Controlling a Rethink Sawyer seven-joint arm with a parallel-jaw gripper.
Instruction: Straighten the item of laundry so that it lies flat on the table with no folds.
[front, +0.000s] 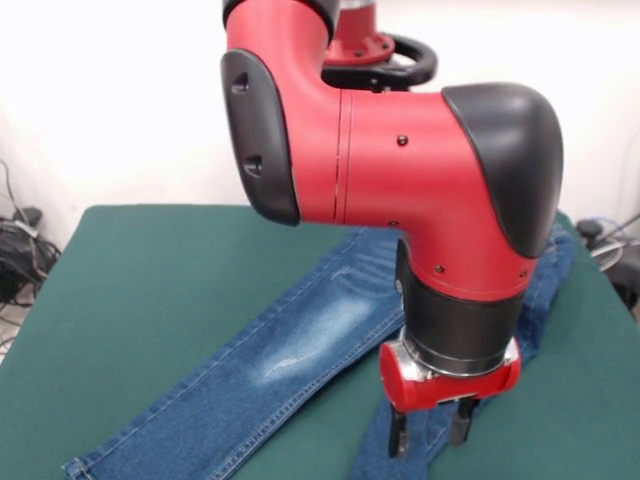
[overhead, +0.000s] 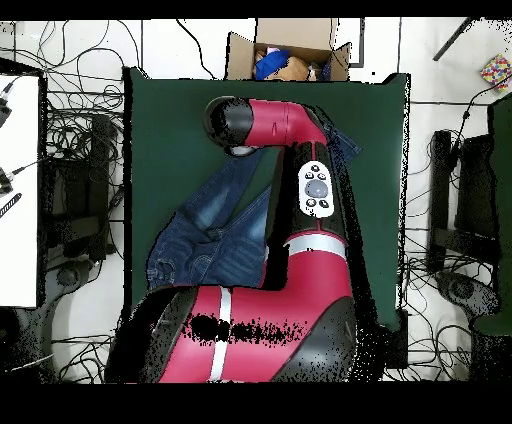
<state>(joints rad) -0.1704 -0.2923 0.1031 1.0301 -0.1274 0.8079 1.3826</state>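
Observation:
The item of laundry, a small pair of blue jeans (front: 320, 330), lies on the green table (front: 150, 290). One leg with a pale faded patch runs to the near-left corner. The other leg bunches under my arm toward the front edge. My gripper (front: 428, 432) hangs straight down over that second leg, its fingers (front: 398, 436) spread apart with denim showing between them, and it is open. From overhead the jeans (overhead: 215, 225) show left of the arm, and the black wrist end (overhead: 228, 120) hides the gripper. The waist sits at the far right behind the arm.
A cardboard box (overhead: 290, 50) holding small items stands just off one table edge. Cables (overhead: 70, 150) cover the floor on both sides. A white surface (overhead: 20, 190) lies at the left. Bare green felt (overhead: 375, 170) stretches beside the arm.

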